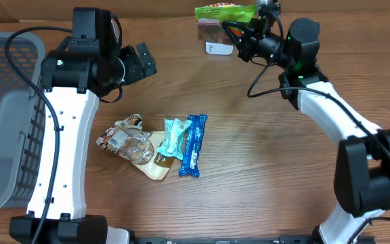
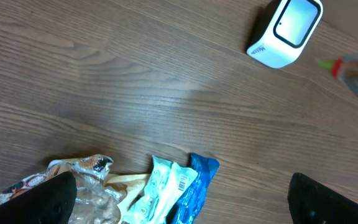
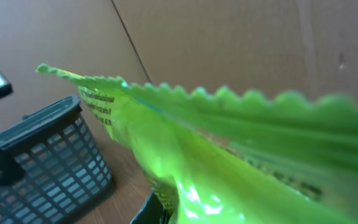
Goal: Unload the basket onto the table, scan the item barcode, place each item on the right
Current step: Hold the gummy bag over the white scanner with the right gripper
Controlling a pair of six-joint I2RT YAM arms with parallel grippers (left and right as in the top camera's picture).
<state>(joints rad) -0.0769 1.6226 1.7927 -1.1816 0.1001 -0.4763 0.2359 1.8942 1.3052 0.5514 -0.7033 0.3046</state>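
This is a mock shop checkout, staged rather than a real store. A small white barcode scanner (image 2: 284,32) sits on a wood-grain counter (image 1: 263,156). A grey mesh shopping basket (image 1: 5,115) stands well to its left, wrapped snack packets (image 1: 158,142) lie nearby, and plain cardboard (image 3: 229,37) rises behind it.

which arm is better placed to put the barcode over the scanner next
Right. The right gripper is shut on the green packet close to the white scanner. The left gripper is open and empty, nearer the snack pile.
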